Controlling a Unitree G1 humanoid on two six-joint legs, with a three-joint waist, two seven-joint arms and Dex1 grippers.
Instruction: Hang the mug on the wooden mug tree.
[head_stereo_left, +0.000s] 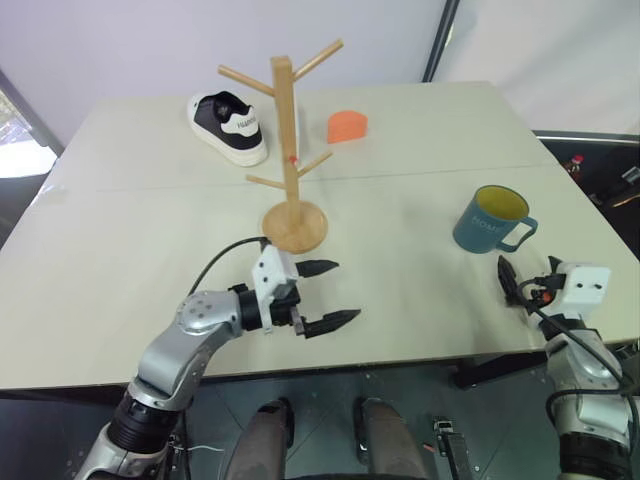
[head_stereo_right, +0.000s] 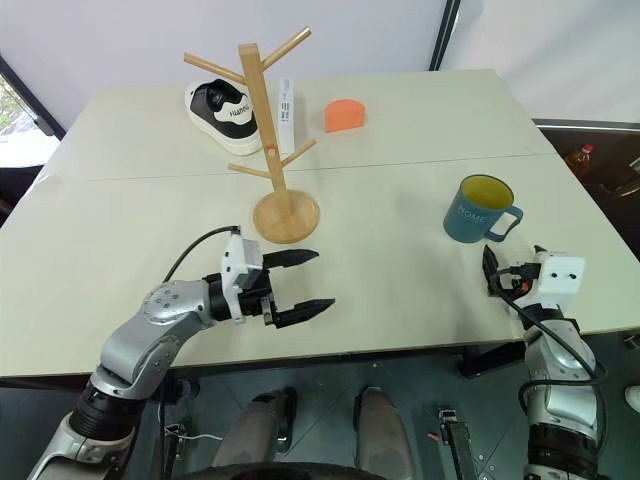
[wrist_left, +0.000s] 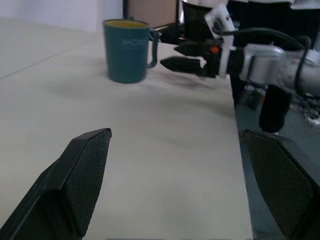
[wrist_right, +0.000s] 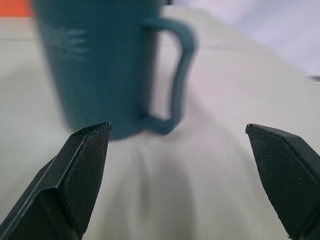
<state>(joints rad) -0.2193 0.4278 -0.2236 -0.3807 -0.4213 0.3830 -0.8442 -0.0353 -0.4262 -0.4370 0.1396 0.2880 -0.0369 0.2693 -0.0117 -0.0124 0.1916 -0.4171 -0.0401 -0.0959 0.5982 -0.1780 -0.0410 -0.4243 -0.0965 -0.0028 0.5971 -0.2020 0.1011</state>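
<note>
From the head views, the mug (head_stereo_left: 490, 219) is seen upright on the table (head_stereo_left: 400, 180), teal with a yellow inside, well right of the wooden mug tree (head_stereo_left: 290, 150). The left gripper (head_stereo_left: 325, 295) is spread wide. In the right wrist view, the right gripper (wrist_right: 177, 165) is spread wide just before the loop handle.

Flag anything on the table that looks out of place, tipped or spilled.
A black-and-white sneaker lies on the table behind the wooden mug tree, odd beside drinkware. An orange object sits nearby. The mug stands upright; nothing is spilled.
</note>
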